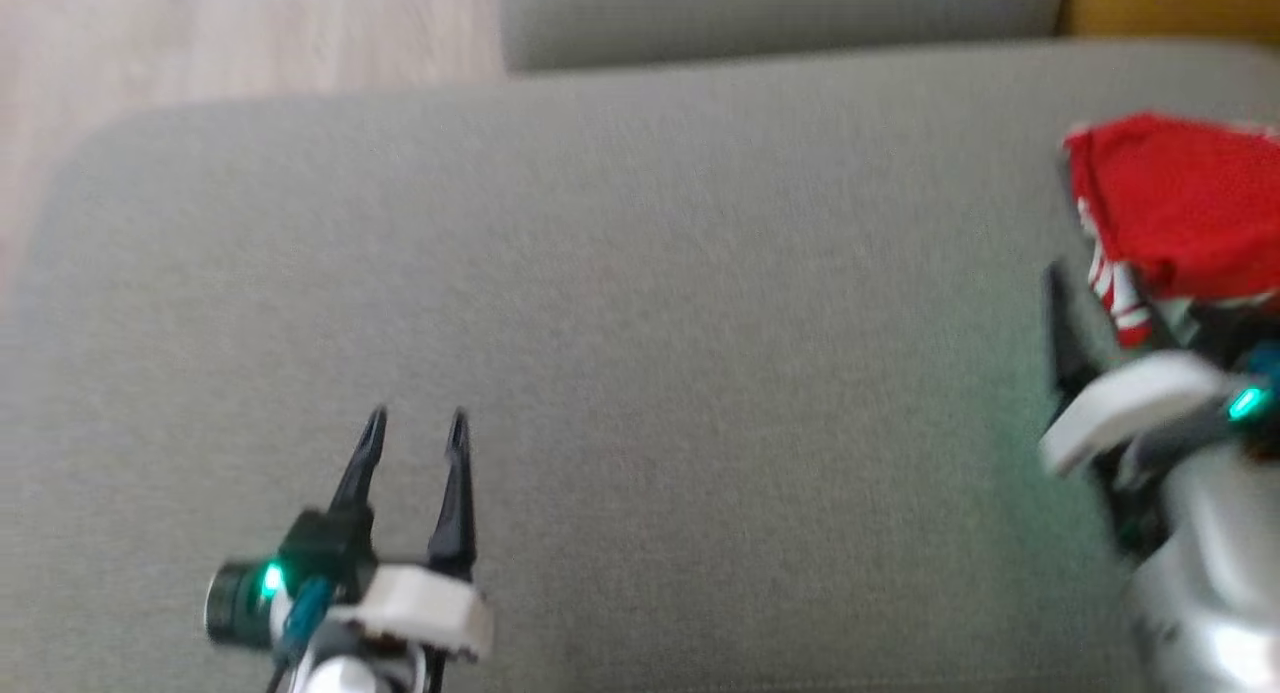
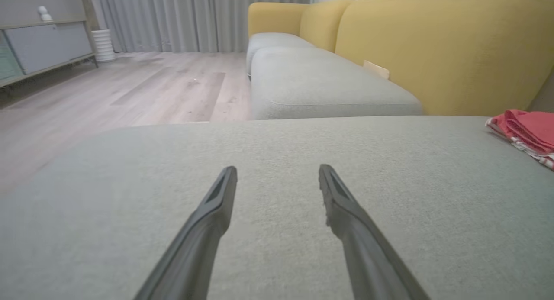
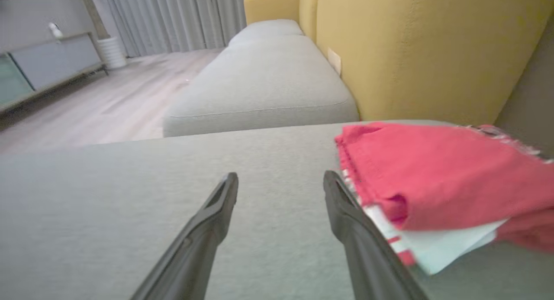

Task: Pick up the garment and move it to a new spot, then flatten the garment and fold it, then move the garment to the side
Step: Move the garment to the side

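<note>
A broad grey seat cushion (image 1: 640,373) took up most of the scene, its fabric smooth and bare across the middle. Behind it rose a mustard-yellow sofa back (image 2: 433,53), and a second grey cushion (image 2: 324,88) carried the seat on along that back. Beyond the cushions a pale wood floor (image 2: 130,88) ran to grey curtains (image 2: 194,18). A low grey cabinet (image 2: 47,44) stood by the wall, with a white ribbed pot (image 2: 103,44) beside it.

The garment (image 1: 1190,203) was red, with a white, red-striped layer showing at its edge. It lay folded in a compact stack on the right side of the large cushion, near the yellow back. The right gripper (image 3: 280,176) stood just beside it, fingers spread wide with nothing between them. The stack lay to the outside of its right finger, so close that contact could not be told. The left gripper (image 1: 416,418) was over bare cushion well apart from the garment, its fingers likewise spread and empty.
</note>
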You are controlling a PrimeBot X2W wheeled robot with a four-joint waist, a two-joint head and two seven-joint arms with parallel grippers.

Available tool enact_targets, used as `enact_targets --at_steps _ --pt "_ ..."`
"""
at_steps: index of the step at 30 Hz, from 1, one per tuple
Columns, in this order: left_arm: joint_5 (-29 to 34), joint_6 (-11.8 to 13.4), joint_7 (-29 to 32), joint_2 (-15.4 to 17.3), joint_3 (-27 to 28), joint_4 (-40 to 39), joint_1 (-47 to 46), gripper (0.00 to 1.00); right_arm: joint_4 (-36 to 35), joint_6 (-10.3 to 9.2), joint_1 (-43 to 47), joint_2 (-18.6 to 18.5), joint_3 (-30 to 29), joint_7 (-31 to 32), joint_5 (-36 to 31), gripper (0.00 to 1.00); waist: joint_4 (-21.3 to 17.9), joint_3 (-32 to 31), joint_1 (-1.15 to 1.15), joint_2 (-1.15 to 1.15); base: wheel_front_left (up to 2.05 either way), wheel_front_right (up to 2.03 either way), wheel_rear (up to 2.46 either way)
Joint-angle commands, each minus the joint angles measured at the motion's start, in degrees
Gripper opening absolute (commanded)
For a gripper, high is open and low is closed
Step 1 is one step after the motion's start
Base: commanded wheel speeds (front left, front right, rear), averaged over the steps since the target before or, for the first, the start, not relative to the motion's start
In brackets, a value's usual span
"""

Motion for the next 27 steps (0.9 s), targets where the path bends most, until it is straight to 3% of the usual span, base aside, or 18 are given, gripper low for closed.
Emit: enact_targets --at_steps 1,5,11,17,22,27 --pt "0.0 -0.2 -0.7 0.1 2.3 -1.4 -0.2 1.0 -1.5 -0.05 0.5 0.7 1.6 -1.5 1.0 1.0 2.8 -5.7 0.0 0.0 0.0 0.0 0.0" --pt "0.0 -0.6 -0.7 0.2 3.8 -1.6 2.5 1.0 -2.8 -0.05 5.9 4.6 6.4 -6.4 4.5 1.0 4.4 -8.3 0.0 0.0 0.0 0.0 0.0" --pt "-0.5 -2.8 -0.7 0.1 5.2 -3.3 5.3 1.0 -6.6 -0.05 13.1 6.4 12.1 -11.2 9.2 1.0 6.6 -10.8 0.0 0.0 0.0 0.0 0.0" --pt "1.8 -4.2 -0.7 0.4 6.2 -5.7 8.8 1.0 -14.2 -0.05 21.9 8.6 8.7 -11.5 4.6 1.0 7.4 -12.9 0.0 0.0 0.0 0.0 0.0" --pt "2.4 -4.6 -0.7 0.3 6.9 -6.3 10.6 1.0 -17.1 -0.05 26.4 9.7 7.1 -11.6 -0.7 1.0 7.2 -13.8 0.0 0.0 0.0 0.0 0.0" --pt "3.7 -5.0 -0.7 0.3 6.5 -6.2 11.1 1.0 -19.2 -0.05 28.2 10.1 6.3 -11.6 -1.6 1.0 6.6 -14.2 0.0 0.0 0.0 0.0 0.0"
